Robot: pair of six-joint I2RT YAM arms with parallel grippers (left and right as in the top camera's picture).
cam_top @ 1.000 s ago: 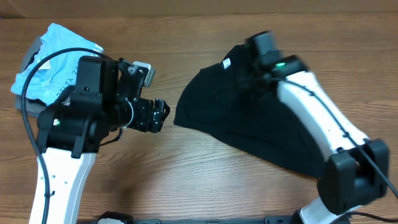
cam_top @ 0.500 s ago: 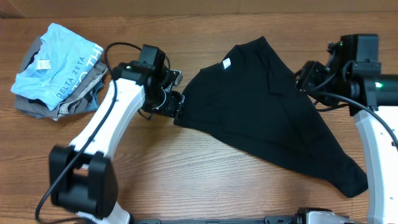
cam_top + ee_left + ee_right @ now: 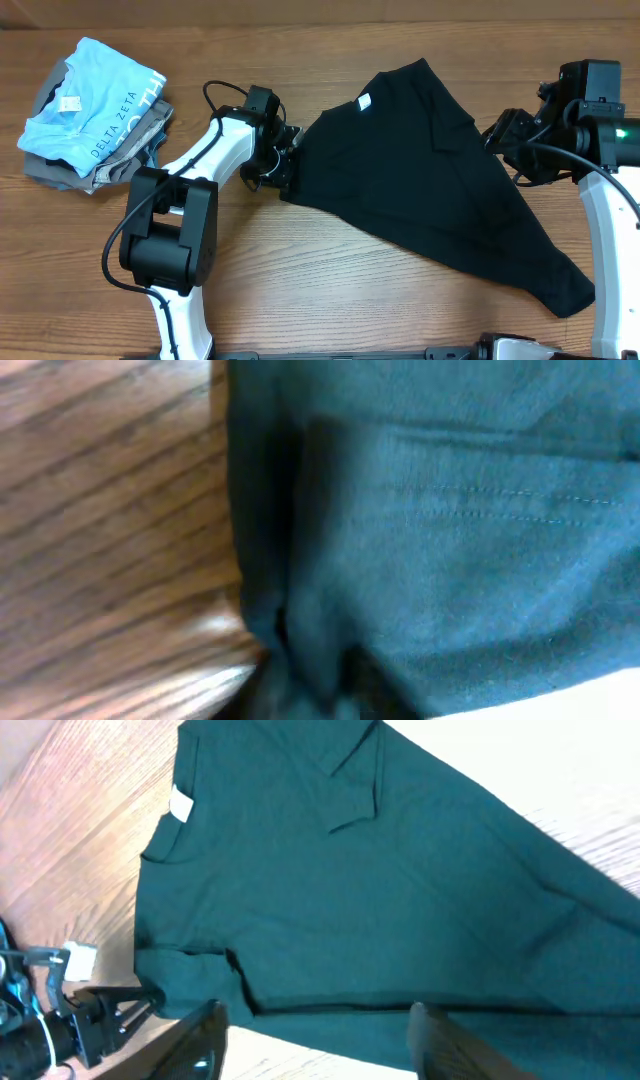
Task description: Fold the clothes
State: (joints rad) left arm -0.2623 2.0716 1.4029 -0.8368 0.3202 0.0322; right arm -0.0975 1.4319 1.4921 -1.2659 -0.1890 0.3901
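My left claw (image 3: pixel 284 166), which was hanging well short of the black shirt (image 3: pixel 420 170) a second ago, is now pressing into the garment's nine o'clock edge, while my right claw (image 3: pixel 318 1012) has pulled off the collar area and is waiting out at three o'clock, spread wide with nothing between its fingers. I am judging that the shirt is now uncovered and I am lining up a grip on its near corner to start a fold. Whether the left claw is already pinching I cannot tell: its own camera is showing only dark cloth bunching up at the bottom of the frame, with no fingers clear. The shirt is lying on the wooden bench (image 3: pixel 300 290), running from the centre down toward four o'clock as a limp, matte, roughly triangular sheet, soft knit with a stitched hem and a small white label (image 3: pixel 364 101) at the neck. At ten o'clock the stack of folded clothes (image 3: pixel 85 115) is sitting finished, a light blue lettered tee on top of grey pieces.
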